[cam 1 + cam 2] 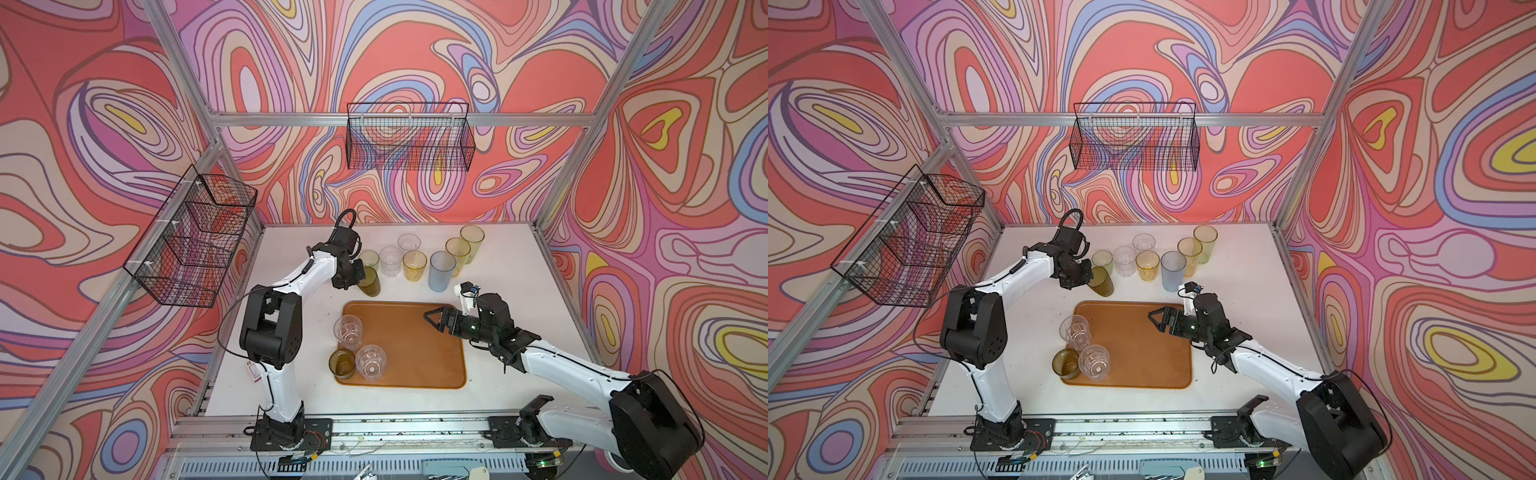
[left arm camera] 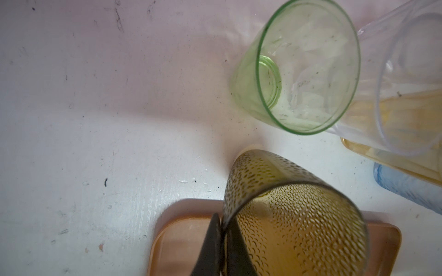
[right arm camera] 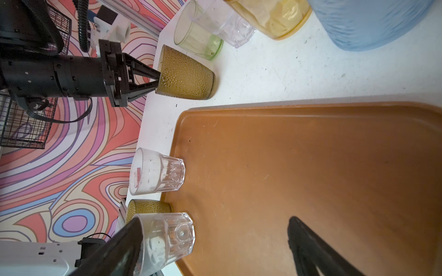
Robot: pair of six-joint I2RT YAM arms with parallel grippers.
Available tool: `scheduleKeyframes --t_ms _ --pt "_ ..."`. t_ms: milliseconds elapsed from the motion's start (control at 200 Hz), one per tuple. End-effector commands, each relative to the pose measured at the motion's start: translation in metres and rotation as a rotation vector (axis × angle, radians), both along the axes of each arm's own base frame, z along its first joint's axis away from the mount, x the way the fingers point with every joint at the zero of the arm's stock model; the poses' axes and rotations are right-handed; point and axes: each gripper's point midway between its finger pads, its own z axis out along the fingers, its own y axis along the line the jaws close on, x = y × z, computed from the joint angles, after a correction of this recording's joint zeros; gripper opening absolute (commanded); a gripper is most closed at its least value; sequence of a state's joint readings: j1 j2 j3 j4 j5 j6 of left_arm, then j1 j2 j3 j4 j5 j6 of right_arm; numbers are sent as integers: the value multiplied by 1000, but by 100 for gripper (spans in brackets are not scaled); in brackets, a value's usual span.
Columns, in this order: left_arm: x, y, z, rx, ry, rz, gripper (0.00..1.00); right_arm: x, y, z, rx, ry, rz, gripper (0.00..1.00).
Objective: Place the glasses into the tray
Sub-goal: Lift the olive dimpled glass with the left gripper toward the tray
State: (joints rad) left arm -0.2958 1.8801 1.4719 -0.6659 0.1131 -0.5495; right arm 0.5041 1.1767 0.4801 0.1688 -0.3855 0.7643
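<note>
My left gripper (image 1: 360, 277) (image 2: 223, 227) is shut on the rim of a dimpled olive-green glass (image 1: 369, 283) (image 2: 294, 215) (image 3: 186, 78), one finger inside the wall and one outside. That glass is on the table just behind the far left corner of the orange-brown tray (image 1: 415, 345) (image 3: 311, 167). Whether its base touches the table I cannot tell. On the tray's left side stand two clear glasses (image 1: 348, 330) (image 1: 371, 362) and a short olive one (image 1: 342, 363). My right gripper (image 1: 432, 318) (image 3: 215, 234) hangs open over the tray, holding nothing.
Several more glasses stand in a loose row at the back: pale green (image 1: 368, 258), clear (image 1: 390, 261), yellow (image 1: 414, 266), pale blue (image 1: 441, 271), tall yellow (image 1: 458, 251). Black wire baskets hang on the left frame (image 1: 195, 241) and the back wall (image 1: 409, 141).
</note>
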Motion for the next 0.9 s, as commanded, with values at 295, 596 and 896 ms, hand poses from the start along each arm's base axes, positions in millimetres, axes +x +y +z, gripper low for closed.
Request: scheduleKeyframes --t_ms 295,596,896 --pt "-26 10 35 36 -19 -18 0 0 0 -4 9 10 0 98" --pt "-50 14 53 36 -25 -36 0 1 2 0 32 11 0 97" --pt "-69 17 76 32 -53 -69 0 7 4 1 38 18 -11 97"
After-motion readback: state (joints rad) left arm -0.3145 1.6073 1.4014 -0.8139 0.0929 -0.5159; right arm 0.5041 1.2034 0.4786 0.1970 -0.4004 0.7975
